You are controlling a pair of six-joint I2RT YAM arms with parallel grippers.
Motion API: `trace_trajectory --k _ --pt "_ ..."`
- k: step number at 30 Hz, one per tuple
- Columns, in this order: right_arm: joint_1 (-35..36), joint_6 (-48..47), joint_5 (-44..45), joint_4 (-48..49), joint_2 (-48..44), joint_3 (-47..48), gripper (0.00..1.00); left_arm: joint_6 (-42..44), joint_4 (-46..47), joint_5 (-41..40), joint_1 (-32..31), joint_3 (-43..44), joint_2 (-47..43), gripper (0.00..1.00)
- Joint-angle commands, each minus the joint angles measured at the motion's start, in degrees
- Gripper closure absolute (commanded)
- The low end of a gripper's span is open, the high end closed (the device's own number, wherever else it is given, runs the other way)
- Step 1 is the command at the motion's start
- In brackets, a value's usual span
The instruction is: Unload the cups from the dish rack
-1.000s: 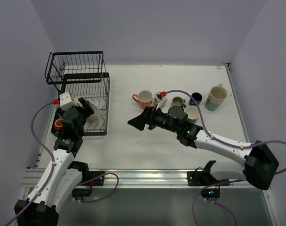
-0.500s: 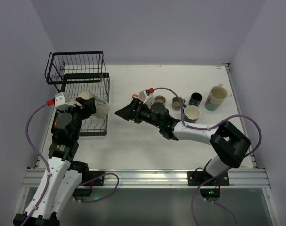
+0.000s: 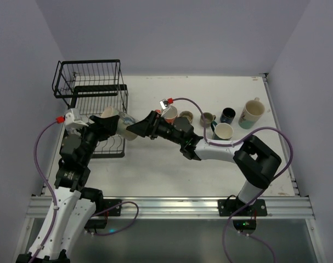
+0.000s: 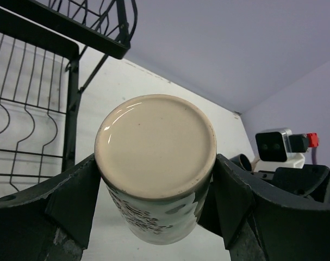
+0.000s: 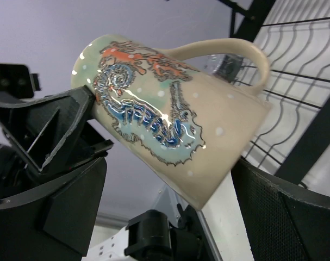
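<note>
My left gripper (image 3: pixel 110 126) is shut on a cream mug with a blue and orange dragon print (image 3: pixel 121 123), held on its side in the air just right of the black wire dish rack (image 3: pixel 89 90). In the left wrist view the fingers clamp the mug (image 4: pixel 156 147) near its base, with the gripper (image 4: pixel 154 190) around it. My right gripper (image 3: pixel 137 129) is open, its jaws standing either side of the mug's far end. In the right wrist view the mug (image 5: pixel 170 114) with its handle up fills the gap of the gripper (image 5: pixel 178 209).
Unloaded cups stand on the table to the right: an orange-red one (image 3: pixel 169 113), an olive one (image 3: pixel 186 116), a grey one (image 3: pixel 207 118), a dark blue one (image 3: pixel 227 115), a dark teal one (image 3: pixel 223 131) and a tall cream mug (image 3: pixel 252 113). The rack's slotted tray (image 4: pixel 29 125) lies left of the mug.
My left gripper lifted the dragon mug off the rack's tray and carried it right. My right gripper reached left from the table middle until its open jaws straddle the mug.
</note>
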Motion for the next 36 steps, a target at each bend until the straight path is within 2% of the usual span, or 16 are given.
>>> trace_trajectory --k 1,5,7,10,13,19,22,23,24,28,30,31,32,34,36 --pt "0.2 0.2 -4.2 11.9 -0.1 1.5 0.03 -7.3 9.0 5.3 -0.3 5.2 -2.4 0.87" --pt "0.2 0.9 -5.7 19.5 -1.7 -1.1 0.15 -11.9 9.1 7.7 -0.3 4.9 -3.5 0.87" --pt "0.2 1.0 -6.0 20.6 -3.5 -2.5 0.23 -15.1 9.8 9.1 -0.4 4.8 -3.9 0.86" --pt "0.2 1.6 -6.4 22.5 -5.9 -4.1 0.29 -19.7 11.6 12.4 -0.3 3.7 -4.3 0.86" --pt "0.3 1.4 -6.2 22.9 -8.3 -5.2 0.34 -22.6 12.4 15.0 -0.4 2.2 -4.6 0.85" --pt "1.1 -0.8 -4.4 19.2 -14.0 -6.9 0.54 -23.9 10.8 17.8 -0.7 0.9 -6.8 0.78" --pt "1.3 -1.8 -3.7 17.3 -15.9 -7.4 0.64 -23.0 9.2 19.0 -1.1 0.4 -7.5 0.66" --pt "1.4 -1.9 -3.5 15.9 -16.8 -7.6 0.68 -22.8 8.6 19.7 -1.1 0.1 -7.6 0.59" --pt "1.4 -2.2 -2.9 15.0 -17.3 -7.6 0.75 -21.9 8.3 20.1 -1.2 -0.4 -8.0 0.57" --pt "1.4 -3.7 -2.3 9.5 -18.5 -6.5 0.89 -19.2 5.9 22.2 -1.4 -1.0 -8.7 0.42" --pt "1.4 -4.3 -2.4 7.8 -19.1 -6.0 1.00 -17.2 5.7 23.9 -1.4 -1.2 -8.5 0.29" --pt "1.4 -4.5 -2.4 7.1 -19.5 -6.1 1.00 -16.1 4.8 24.6 -1.5 -1.0 -8.3 0.24" --pt "1.4 -4.8 -1.8 7.0 -20.2 -6.7 1.00 -14.9 4.1 25.3 -1.4 -0.2 -8.0 0.15" --pt "1.3 -6.1 -1.3 6.0 -22.5 -7.9 1.00 -9.6 -2.2 24.8 -1.4 2.4 -7.0 0.04" --pt "1.3 -7.2 -0.6 5.1 -24.5 -9.1 1.00 -3.9 -5.0 24.0 -1.4 4.1 -6.5 0.00"
